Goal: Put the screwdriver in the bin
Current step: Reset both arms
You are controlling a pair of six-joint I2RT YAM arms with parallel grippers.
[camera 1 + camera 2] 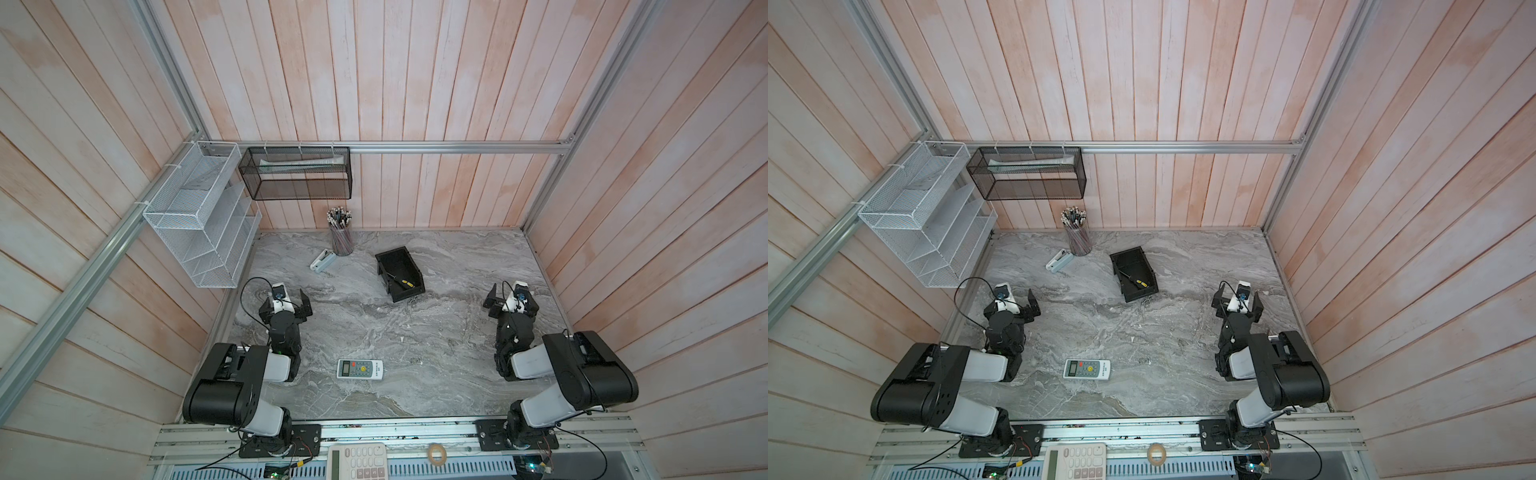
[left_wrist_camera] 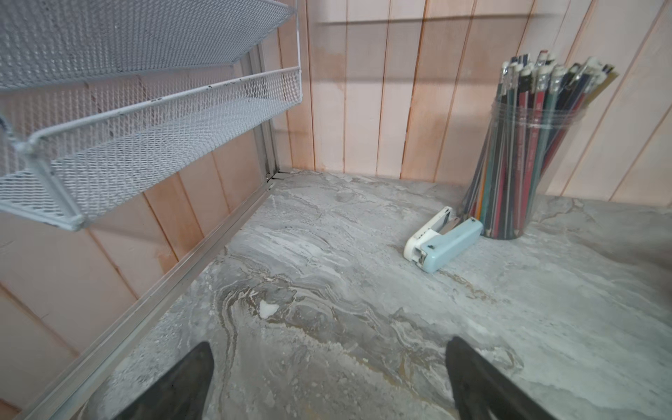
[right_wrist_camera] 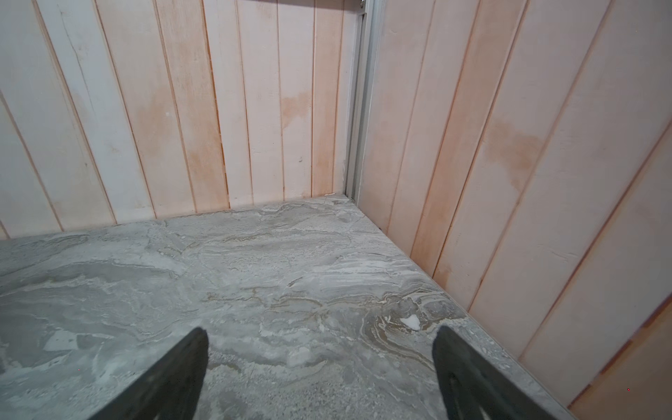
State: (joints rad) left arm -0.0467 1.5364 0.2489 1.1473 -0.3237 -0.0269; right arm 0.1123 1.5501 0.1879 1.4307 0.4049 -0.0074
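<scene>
On the left, the left gripper [image 1: 286, 301] hangs near the left edge of the table [image 1: 374, 332], jaws spread wide with nothing between them; its wrist view shows only bare marble there. Moving along, the stapler [image 1: 323, 261] and the pencil cup [image 1: 341, 239] sit toward the far left corner, and the white remote [image 1: 360, 368] lies nearer the front edge.

Now the middle, and here's our piece. The screwdriver [image 1: 402, 281] lies flat inside the bin [image 1: 397, 266], which stands between the centre of the table and the far edge. It lies diagonally, its yellow-tipped handle toward the bin's lower lip. By our reckoning the job looks done.

If we did have to lift it again, we'd expect a light, rigid little tool. The thin metal shaft would likely be slick and roll between the pads, so we'd pinch across the thicker handle, coming straight down to stay clear of the sloped walls.

Over on the right, the right gripper [image 1: 512, 297] sits near the right edge, jaws wide apart and empty, well away from the bin.
</scene>
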